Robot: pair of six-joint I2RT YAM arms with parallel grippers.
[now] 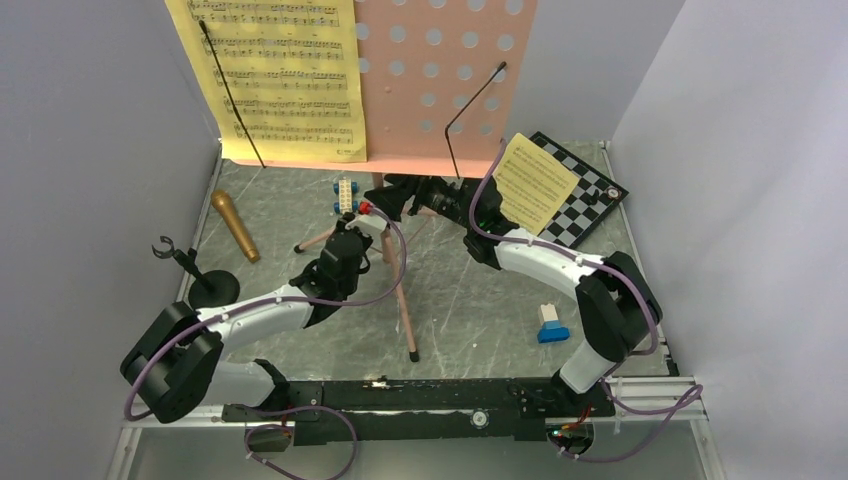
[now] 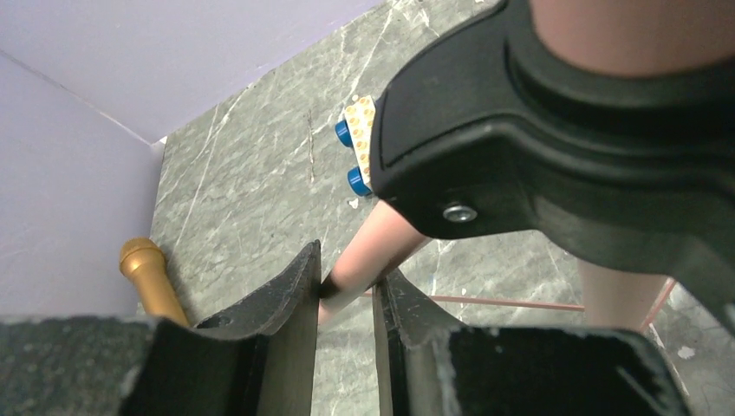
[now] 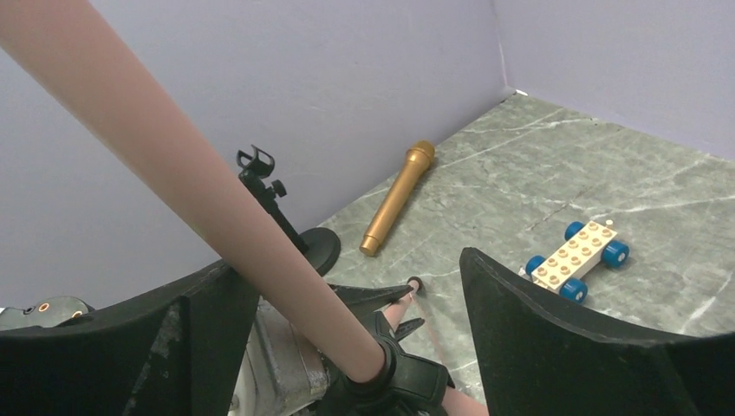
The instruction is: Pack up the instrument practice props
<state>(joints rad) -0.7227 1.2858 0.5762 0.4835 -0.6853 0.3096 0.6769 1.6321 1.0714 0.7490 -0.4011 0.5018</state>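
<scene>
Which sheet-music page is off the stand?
The smaller yellow page at right, overlapping the chessboard. The larger page sits on the pink music stand, on the left of its desk.

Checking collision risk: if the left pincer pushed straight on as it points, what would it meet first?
Probably the pink tripod music stand: its leg lies inside the left pincer, and the black leg hub sits just ahead, though depth is unclear.

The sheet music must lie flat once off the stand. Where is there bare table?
Widest bare patch: front centre, between the near leg of the music stand and the blue-and-white brick. A smaller one lies between the microphone and the toy car. Crowded at the tripod hub, around the left gripper and right gripper.
</scene>
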